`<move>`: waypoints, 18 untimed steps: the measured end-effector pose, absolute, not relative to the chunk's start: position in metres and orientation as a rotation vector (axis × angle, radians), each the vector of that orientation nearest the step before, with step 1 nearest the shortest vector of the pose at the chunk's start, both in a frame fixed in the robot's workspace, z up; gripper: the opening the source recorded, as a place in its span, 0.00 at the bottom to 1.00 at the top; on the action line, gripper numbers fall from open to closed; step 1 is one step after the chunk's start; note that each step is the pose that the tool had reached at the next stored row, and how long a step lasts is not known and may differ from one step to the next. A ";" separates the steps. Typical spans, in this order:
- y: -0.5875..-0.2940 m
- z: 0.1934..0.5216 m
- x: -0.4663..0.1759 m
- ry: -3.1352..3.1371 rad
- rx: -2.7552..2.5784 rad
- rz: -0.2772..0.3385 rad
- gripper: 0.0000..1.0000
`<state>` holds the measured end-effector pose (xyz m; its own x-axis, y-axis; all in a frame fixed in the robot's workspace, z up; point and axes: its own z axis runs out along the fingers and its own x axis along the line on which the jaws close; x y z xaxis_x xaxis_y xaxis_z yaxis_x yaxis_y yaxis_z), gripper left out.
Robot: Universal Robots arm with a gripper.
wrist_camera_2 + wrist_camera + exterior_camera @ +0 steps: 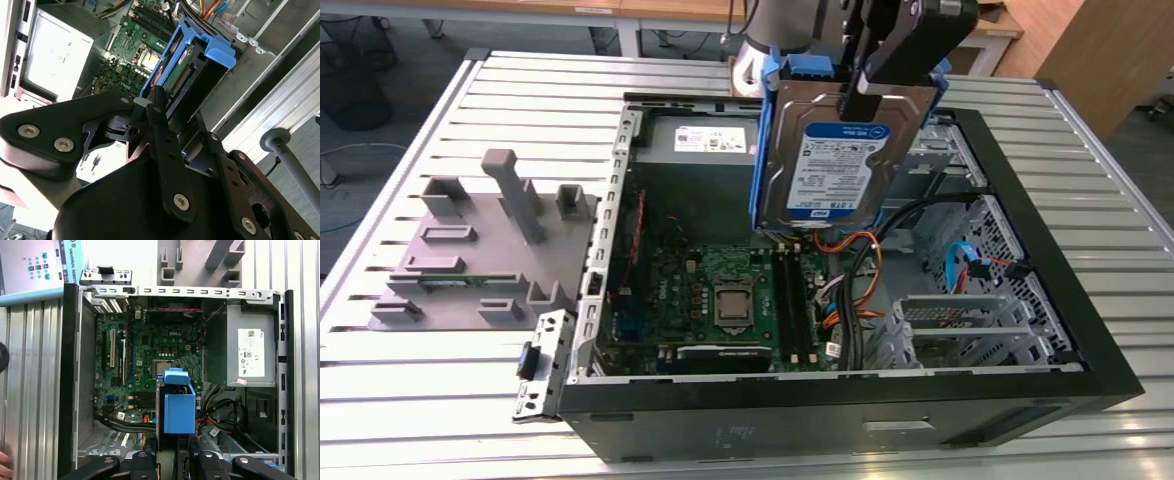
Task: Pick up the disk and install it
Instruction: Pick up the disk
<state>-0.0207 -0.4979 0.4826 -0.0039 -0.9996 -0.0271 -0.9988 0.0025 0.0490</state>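
The disk point(834, 165), a silver-grey hard drive with a white and blue label in a blue plastic carrier, hangs upright in the air above the open computer case point(854, 405). It is over the motherboard point(720, 290), near the case's back half. My gripper point(865, 100) is shut on the disk's upper edge. In the second wrist view the disk point(192, 60) sticks out beyond the black fingers point(159, 112), connector edge showing. In the first wrist view the blue carrier point(179, 412) hangs over the board, with the gripper point(175, 460) nearer the camera.
The case lies on its side on a slatted metal table point(440, 370). Inside are a grey power supply point(250, 352), a metal drive cage point(961, 315) and loose cables point(854, 290). A grey plastic fixture point(480, 240) stands on the exterior view's left.
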 end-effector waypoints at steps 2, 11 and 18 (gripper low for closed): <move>-0.502 0.483 -0.021 -2.213 2.206 -0.084 0.35; -0.522 0.482 -0.021 -2.215 2.205 -0.084 0.35; -0.535 0.481 -0.021 -2.218 2.202 -0.084 0.35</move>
